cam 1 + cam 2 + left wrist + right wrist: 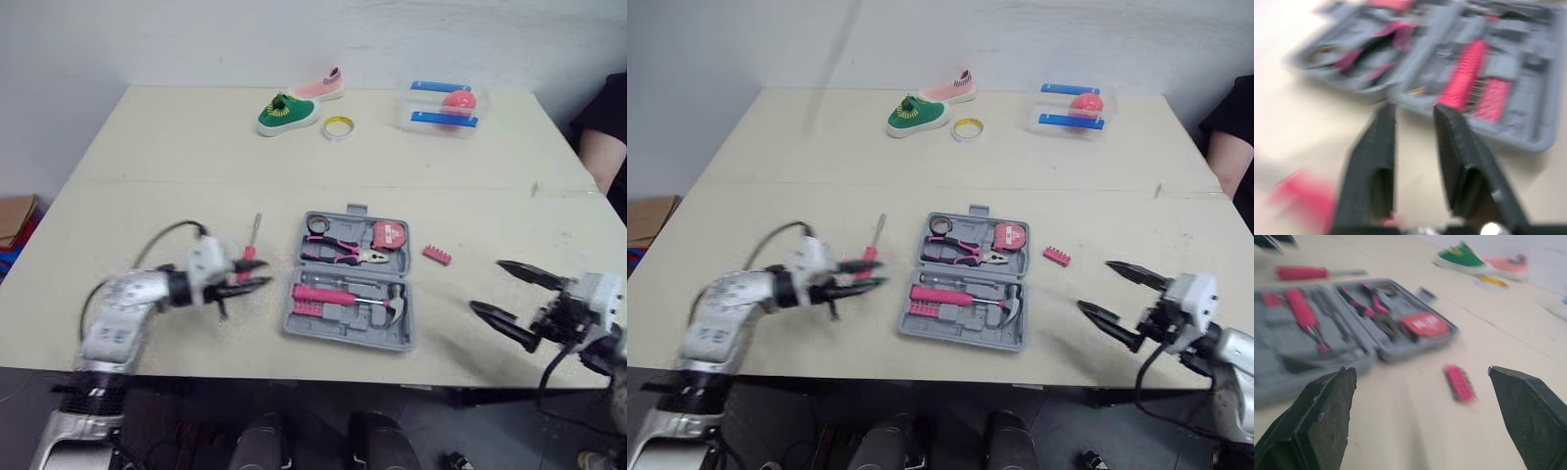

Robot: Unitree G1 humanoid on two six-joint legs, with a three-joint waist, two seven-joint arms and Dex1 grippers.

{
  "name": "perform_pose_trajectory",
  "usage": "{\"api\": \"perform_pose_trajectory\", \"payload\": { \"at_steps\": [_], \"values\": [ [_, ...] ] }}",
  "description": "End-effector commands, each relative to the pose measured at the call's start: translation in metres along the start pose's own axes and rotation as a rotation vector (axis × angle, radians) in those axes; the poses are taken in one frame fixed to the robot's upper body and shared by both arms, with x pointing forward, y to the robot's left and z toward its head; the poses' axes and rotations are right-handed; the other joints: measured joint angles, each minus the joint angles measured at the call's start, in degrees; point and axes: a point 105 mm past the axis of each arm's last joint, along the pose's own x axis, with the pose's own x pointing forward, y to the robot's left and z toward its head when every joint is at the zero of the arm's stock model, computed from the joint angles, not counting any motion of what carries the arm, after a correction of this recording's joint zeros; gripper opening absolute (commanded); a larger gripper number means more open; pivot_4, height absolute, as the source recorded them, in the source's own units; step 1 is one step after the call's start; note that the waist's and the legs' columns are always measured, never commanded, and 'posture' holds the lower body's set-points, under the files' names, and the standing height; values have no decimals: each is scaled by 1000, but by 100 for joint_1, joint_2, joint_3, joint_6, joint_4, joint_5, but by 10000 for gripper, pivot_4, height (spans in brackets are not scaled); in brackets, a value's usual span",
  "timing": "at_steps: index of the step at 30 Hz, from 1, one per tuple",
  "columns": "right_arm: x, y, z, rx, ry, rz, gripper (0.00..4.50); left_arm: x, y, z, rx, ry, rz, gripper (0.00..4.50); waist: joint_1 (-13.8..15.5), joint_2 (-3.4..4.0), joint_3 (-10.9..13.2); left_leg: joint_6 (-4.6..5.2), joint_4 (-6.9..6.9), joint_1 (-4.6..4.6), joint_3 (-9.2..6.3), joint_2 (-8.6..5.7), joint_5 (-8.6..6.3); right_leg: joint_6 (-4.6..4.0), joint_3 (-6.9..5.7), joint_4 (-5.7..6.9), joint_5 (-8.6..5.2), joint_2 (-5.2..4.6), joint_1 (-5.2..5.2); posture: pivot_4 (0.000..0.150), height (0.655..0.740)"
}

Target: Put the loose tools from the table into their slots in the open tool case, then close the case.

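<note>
Right end effector (487,286): nearest, at the robot's right of the tool case, fingers spread wide with nothing between them; arm low over the front edge of the surface (176,147), pointing inward.
Left end effector (260,274): at the robot's left of the case, fingers with a narrow gap and nothing clamped; forearm level, pointing toward the case.
Tool case (343,331): mid-surface, lid open flat; pliers (343,253), tape measure (389,235) and hammer (392,305) sit in their slots.
Screwdriver (255,233): loose, just beside the left fingers, its red handle nearest them.
Bit strip (437,256): loose, pink, just right of the case.
Progress: early to middle, I judge; two tools left to stow, case not yet closed.
Far edge: green shoe (287,113), pink shoe (318,88), tape roll (338,127), clear box (443,106).
</note>
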Motion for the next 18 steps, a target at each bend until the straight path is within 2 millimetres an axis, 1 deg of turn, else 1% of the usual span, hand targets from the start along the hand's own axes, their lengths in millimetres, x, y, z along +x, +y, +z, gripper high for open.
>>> {"api": "perform_pose_trajectory", "payload": {
  "at_steps": [1,2,3,4,5,7,9,10,11,13,15,18],
  "values": [
    [-38,-24,-7,-55,70,-171,45000,-61,33,-6,-2,-11,267,30095,-44,0,1,2,0,1,0,-2,-1,3,0,-1,1,-2,2,1500,7400],
    [-51,-29,-12,-64,104,-212,45000,-86,44,-12,-4,1,377,34703,-56,1,0,1,0,2,0,-2,-3,6,0,-5,3,-2,5,1500,7400],
    [-64,-37,-20,-56,160,-298,45000,-111,49,-21,-5,44,464,39410,-65,0,1,0,0,3,1,-2,-5,6,1,-5,3,-2,4,1500,7400],
    [-72,-43,-25,-50,199,-353,45000,-124,50,-27,-1,74,507,43281,-84,-3,3,-1,-2,3,1,0,-7,5,1,-5,3,-1,1,1500,7400],
    [-78,-48,-28,-42,217,-397,45000,-137,49,-34,-12,111,534,44262,-91,-7,5,2,-10,3,1,3,-22,0,1,-6,-1,0,-4,1500,7400],
    [-86,-51,-32,-38,238,-426,45000,-155,49,-40,-29,146,573,44262,-104,-12,8,-28,-15,3,1,6,-40,-6,0,-7,-5,0,-9,1500,7400],
    [-93,-52,-37,-33,268,-431,45000,-175,51,-40,-59,145,652,44262,-105,-11,8,-20,-15,6,1,4,-44,-4,3,-8,-3,-4,-7,1500,7400],
    [-95,-52,-39,-33,276,-430,45000,-181,51,-39,-64,145,668,44262,-106,-11,8,-19,-15,6,1,5,-44,-3,5,-8,-2,-5,-7,1500,7400],
    [-96,-53,-40,-31,273,-434,45000,-183,51,-37,-63,142,674,44262,-102,-11,8,-18,-16,7,1,6,-45,-3,8,-8,-2,-6,-7,1500,7400],
    [-96,-55,-40,-18,249,-446,45000,-180,49,-33,-67,132,667,44262,-87,-11,8,-21,-27,7,1,6,-44,-8,9,-10,-5,-7,-11,1500,7400],
    [-93,-54,-41,-8,235,-433,45000,-172,44,-29,-66,127,617,44262,-79,-11,8,-28,-36,7,1,6,-40,-13,9,-11,-8,-7,-16,1500,7400],
    [-72,-54,-43,9,198,-340,45000,-144,41,-11,-40,62,532,44262,-88,-11,9,-55,-45,7,1,6,-25,-16,7,-12,-9,-5,-19,1500,7400]
  ]
}}
